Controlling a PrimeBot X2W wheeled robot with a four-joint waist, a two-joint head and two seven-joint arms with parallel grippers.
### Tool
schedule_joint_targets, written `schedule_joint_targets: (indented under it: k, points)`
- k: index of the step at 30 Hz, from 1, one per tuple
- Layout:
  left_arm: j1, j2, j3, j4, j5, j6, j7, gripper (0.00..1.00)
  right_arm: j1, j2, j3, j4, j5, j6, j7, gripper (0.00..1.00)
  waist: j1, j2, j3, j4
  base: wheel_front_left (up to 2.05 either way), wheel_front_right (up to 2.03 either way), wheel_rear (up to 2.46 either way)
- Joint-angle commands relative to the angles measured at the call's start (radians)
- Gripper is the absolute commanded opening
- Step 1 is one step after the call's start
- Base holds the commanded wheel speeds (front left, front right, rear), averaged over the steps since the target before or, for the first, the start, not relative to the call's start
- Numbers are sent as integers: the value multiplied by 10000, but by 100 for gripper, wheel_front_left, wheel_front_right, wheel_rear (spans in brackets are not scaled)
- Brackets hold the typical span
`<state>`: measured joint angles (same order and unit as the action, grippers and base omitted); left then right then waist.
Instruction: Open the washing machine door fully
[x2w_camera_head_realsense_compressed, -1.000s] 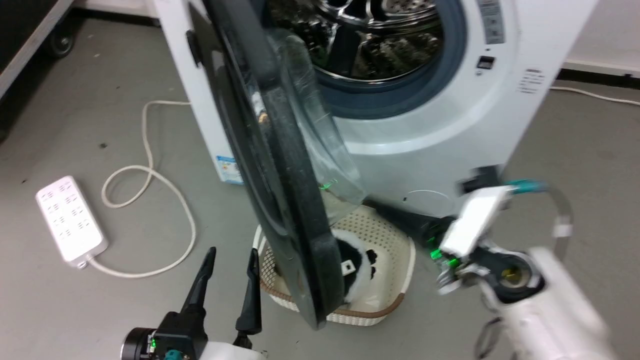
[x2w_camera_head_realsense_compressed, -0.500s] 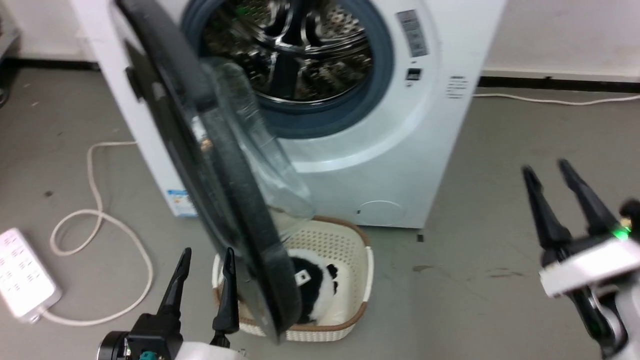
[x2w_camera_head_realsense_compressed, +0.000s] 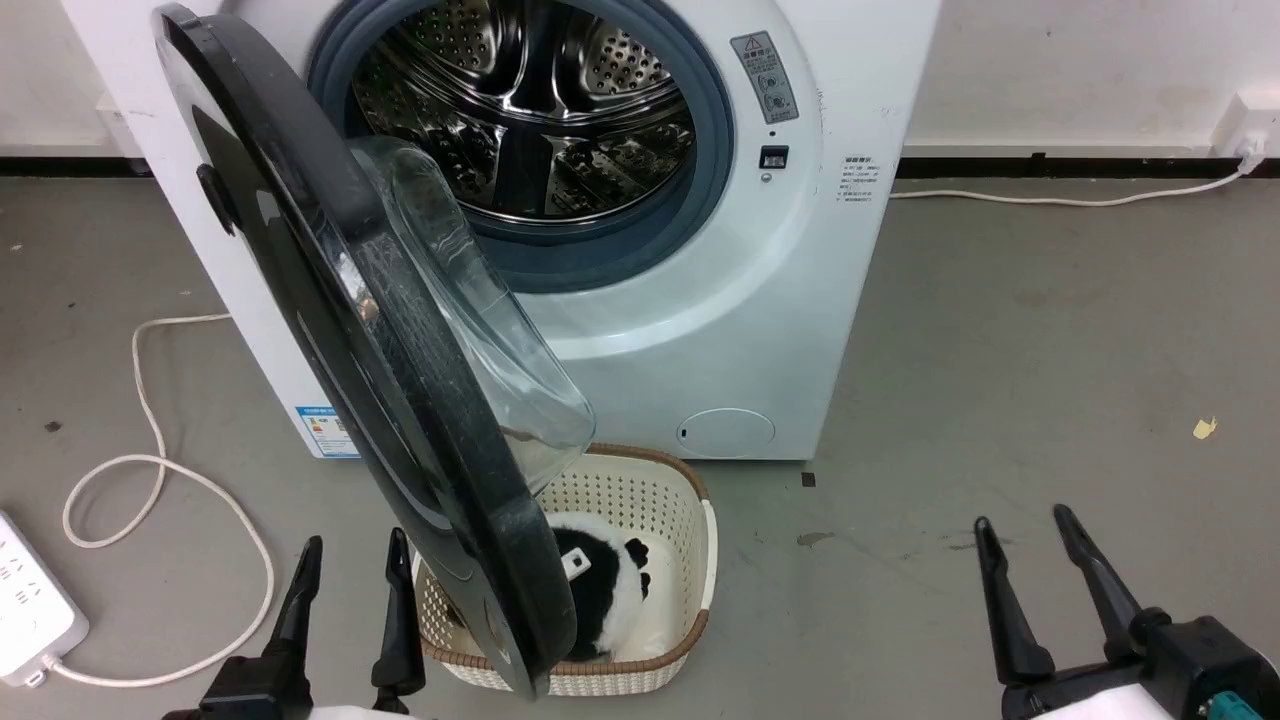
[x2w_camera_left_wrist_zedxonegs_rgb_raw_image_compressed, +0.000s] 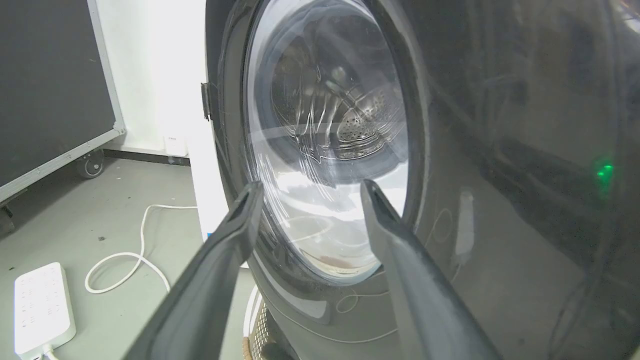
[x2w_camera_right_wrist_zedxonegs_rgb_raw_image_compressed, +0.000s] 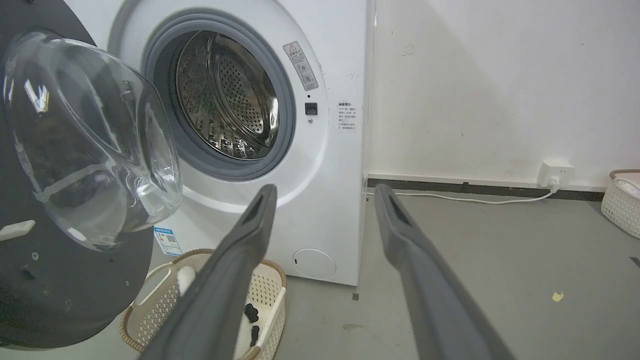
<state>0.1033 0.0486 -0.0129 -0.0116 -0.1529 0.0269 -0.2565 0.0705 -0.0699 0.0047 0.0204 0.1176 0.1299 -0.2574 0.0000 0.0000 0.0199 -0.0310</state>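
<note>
The washing machine door (x2w_camera_head_realsense_compressed: 330, 330) is a big glossy black disc with a bulging clear glass bowl (x2w_camera_head_realsense_compressed: 470, 330). It stands swung out from the white machine (x2w_camera_head_realsense_compressed: 800, 300), hinged on the left, and overhangs a basket. The steel drum (x2w_camera_head_realsense_compressed: 530, 110) lies exposed. My left gripper (x2w_camera_head_realsense_compressed: 352, 545) is open at the lower left, just outside the door's black face (x2w_camera_left_wrist_zedxonegs_rgb_raw_image_compressed: 500, 150), touching nothing. At the lower right my right gripper (x2w_camera_head_realsense_compressed: 1022, 518) is open above bare floor, well clear of the door (x2w_camera_right_wrist_zedxonegs_rgb_raw_image_compressed: 60, 280).
A cream basket (x2w_camera_head_realsense_compressed: 690, 540) with a black-and-white soft toy (x2w_camera_head_realsense_compressed: 610, 580) sits on the floor under the door's lower edge. A white power strip (x2w_camera_head_realsense_compressed: 30, 600) and looped cable (x2w_camera_head_realsense_compressed: 150, 480) lie at left. Another cable (x2w_camera_head_realsense_compressed: 1050, 200) runs along the wall to a socket (x2w_camera_right_wrist_zedxonegs_rgb_raw_image_compressed: 555, 172). A wheeled dark case (x2w_camera_left_wrist_zedxonegs_rgb_raw_image_compressed: 50, 90) stands far left.
My right arm has drawn back from under the door to the lower right, its fingers now pointing up and apart. The head camera has shifted, so the whole scene sits differently.
</note>
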Motion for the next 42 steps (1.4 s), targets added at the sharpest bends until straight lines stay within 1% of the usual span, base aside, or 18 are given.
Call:
schedule_joint_targets:
  k: [1,14,15,16,17,22,26,31,36,39,42]
  points:
    - [62,16,41,19,-33,-41,-53,100,134,68,-18,-84,-126,8,-42,100,0,0,16,13,0,0,0]
    - [-41,16,-48,81,-110,24,-53,100,107,170,23,-253,-317,8,-43,100,0,0,180,156,0,0,0]
    - [-51,16,-54,85,-111,23,-53,90,97,173,25,-256,-316,8,-43,100,0,0,188,161,0,0,0]
    - [-61,16,-56,88,-114,25,-53,42,89,175,31,-254,-314,8,-43,100,0,0,192,166,0,0,0]
    - [-71,16,-57,73,-111,52,-53,0,83,177,36,-253,-312,8,-43,100,0,0,193,171,0,0,0]
    - [-107,16,-66,-79,-83,118,-53,0,86,186,19,-230,-322,8,-43,100,0,0,175,191,0,0,0]
    - [-229,16,81,-675,-255,194,-53,0,66,190,1,-216,-334,8,-43,100,0,0,117,203,0,0,0]
    - [-573,16,567,-1818,-1005,488,-53,0,81,193,-27,-235,-340,8,-43,100,0,0,23,229,0,0,0]
    - [-1229,16,978,-3288,-1090,540,-53,0,126,194,0,-210,-323,8,-43,100,0,0,-89,259,0,0,0]
    - [-1593,16,880,-4157,-938,498,-53,0,157,195,-9,-205,-308,8,-43,100,0,0,-140,286,0,0,0]
    - [-1766,16,507,-4641,-717,387,-53,0,187,195,-38,-185,-282,8,-43,100,0,0,-180,322,0,0,0]
